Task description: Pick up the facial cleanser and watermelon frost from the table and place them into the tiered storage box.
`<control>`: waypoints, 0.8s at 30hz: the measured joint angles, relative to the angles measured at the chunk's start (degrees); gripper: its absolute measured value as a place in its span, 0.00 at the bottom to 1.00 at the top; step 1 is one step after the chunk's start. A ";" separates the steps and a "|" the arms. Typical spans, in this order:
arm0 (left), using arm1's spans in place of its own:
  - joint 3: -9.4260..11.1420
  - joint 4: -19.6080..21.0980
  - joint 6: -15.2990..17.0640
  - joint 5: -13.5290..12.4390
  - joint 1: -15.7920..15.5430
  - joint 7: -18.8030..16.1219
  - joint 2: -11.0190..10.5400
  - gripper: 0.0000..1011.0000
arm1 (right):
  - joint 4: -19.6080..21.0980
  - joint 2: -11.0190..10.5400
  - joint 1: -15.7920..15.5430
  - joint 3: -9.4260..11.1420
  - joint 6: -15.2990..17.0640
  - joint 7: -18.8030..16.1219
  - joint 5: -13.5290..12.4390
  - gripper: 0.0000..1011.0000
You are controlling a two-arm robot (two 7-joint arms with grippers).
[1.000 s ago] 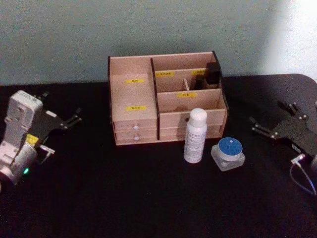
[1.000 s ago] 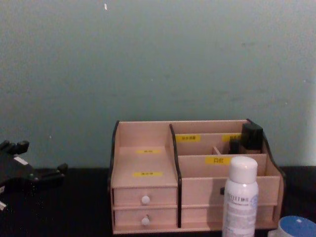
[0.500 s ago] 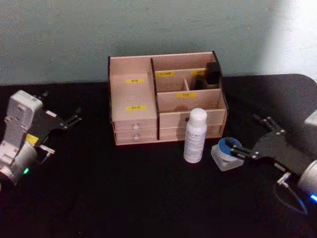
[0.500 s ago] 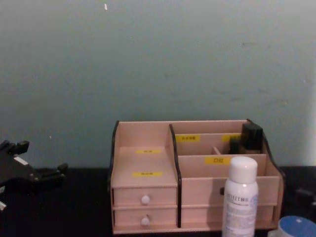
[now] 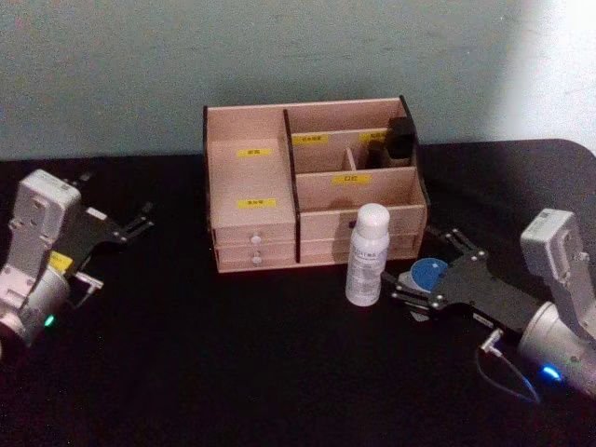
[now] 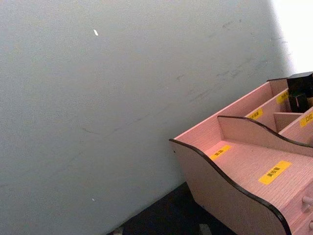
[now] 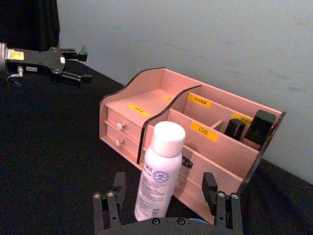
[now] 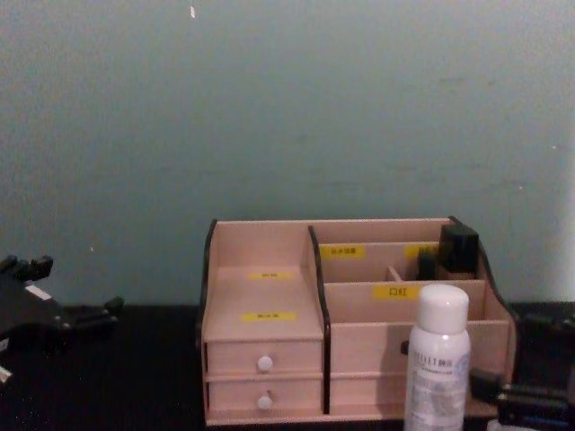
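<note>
The watermelon frost (image 5: 426, 272), a squat jar with a blue lid, sits on the black table right of the facial cleanser (image 5: 368, 255), a tall white bottle standing upright before the tiered storage box (image 5: 250, 182). My right gripper (image 5: 426, 268) is open, low over the table, with its fingers above the jar and pointing at the bottle. In the right wrist view the bottle (image 7: 158, 174) stands just beyond the open fingers (image 7: 113, 193), in front of the box (image 7: 198, 132). My left gripper (image 5: 133, 224) is open and parked at the far left.
Two dark small containers (image 5: 399, 140) stand in the box's back right compartment. Two white-knobbed drawers face me at the left of the box's front (image 8: 264, 363). A grey-green wall rises behind the table. The bottle (image 8: 437, 357) stands close to the box's right drawers.
My right arm has swung in from the right edge and dropped, so its open fingers now point at the bottle from above the blue-lidded jar. The left arm, the bottle and the box have stayed put.
</note>
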State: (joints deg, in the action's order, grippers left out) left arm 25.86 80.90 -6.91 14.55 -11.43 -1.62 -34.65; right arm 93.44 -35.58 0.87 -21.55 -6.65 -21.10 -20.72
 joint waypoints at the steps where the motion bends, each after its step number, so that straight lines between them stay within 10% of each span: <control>1: 0.00 0.00 0.00 0.00 0.00 0.00 0.00 0.99 | -0.58 0.51 0.39 -0.13 0.34 -0.46 0.01 0.99; 24: 0.00 0.00 0.00 0.00 0.00 0.00 0.00 0.99 | -8.87 6.52 5.06 -0.52 1.96 -4.52 1.98 0.99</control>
State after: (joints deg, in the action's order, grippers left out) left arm 25.86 80.90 -6.91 14.55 -11.43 -1.62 -34.65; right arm 84.57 -29.06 5.92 -22.08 -4.69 -25.61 -18.74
